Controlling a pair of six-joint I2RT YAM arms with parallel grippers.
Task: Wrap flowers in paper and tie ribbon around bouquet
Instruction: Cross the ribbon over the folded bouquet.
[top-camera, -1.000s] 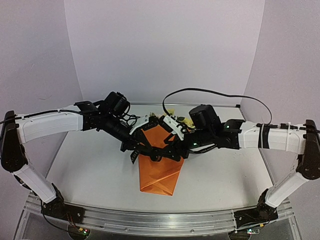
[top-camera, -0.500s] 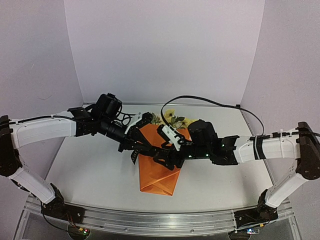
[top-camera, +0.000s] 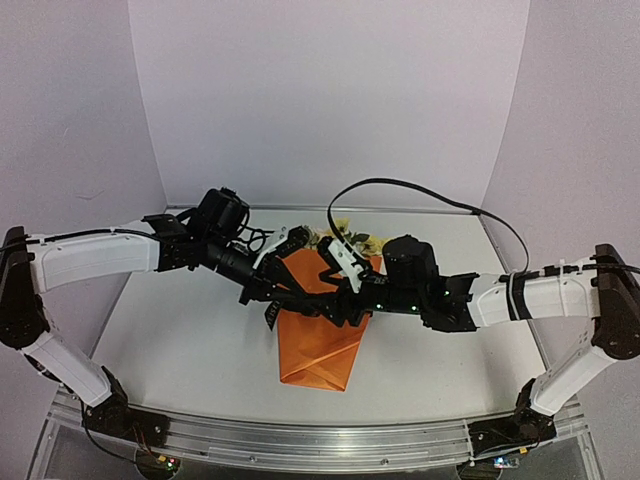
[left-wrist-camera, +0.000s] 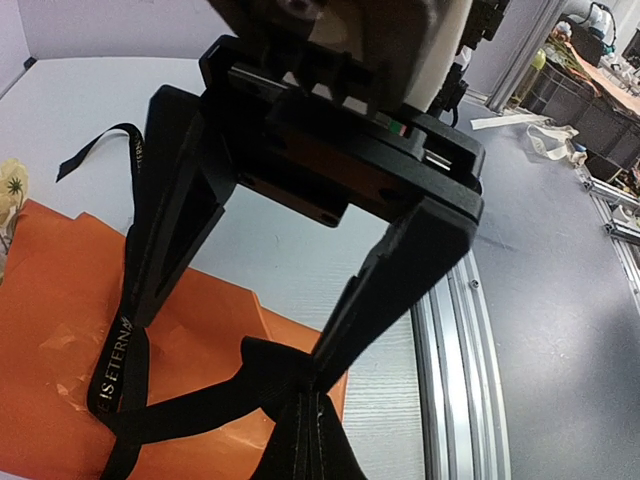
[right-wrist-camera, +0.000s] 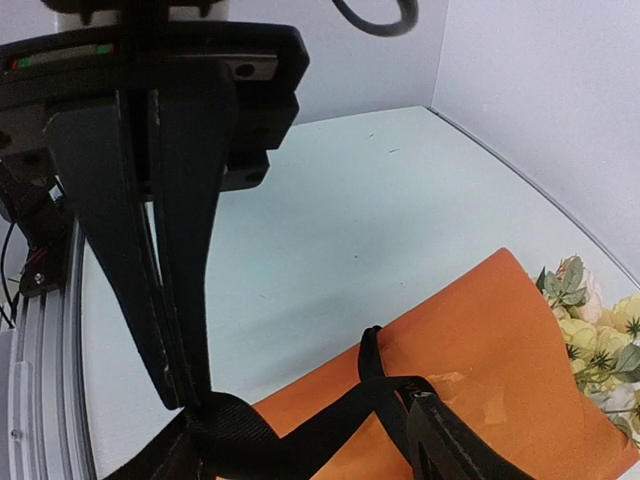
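Along the near edge runs an aluminium rail (top-camera: 320, 440) carrying both arm bases. Beyond it the table (top-camera: 170, 340) is a matt, pale grey-white surface (a faint wood-like grain shows in the left wrist view).

The bouquet (top-camera: 318, 345) lies at the table's middle with its folded end toward the rail. Its orange paper (right-wrist-camera: 500, 340) is creased and slightly glossy. The flowers (top-camera: 348, 240) poke out of the far end, yellow and cream among green leaves.

Both arms stretch inward and meet over the far half of the paper. The left gripper (left-wrist-camera: 300, 395) has its jaws pressed together on the black ribbon (left-wrist-camera: 118, 370), which bears pale lettering and crosses the paper in loops. The right gripper (right-wrist-camera: 190, 400) comes down to a bunched part of the same ribbon at its tip. Whether its jaws are apart or clamped I cannot tell.

A black cable (top-camera: 420, 190) arcs above the right arm. Behind everything, plain pale lilac walls (top-camera: 330, 100) close the table in on three sides.
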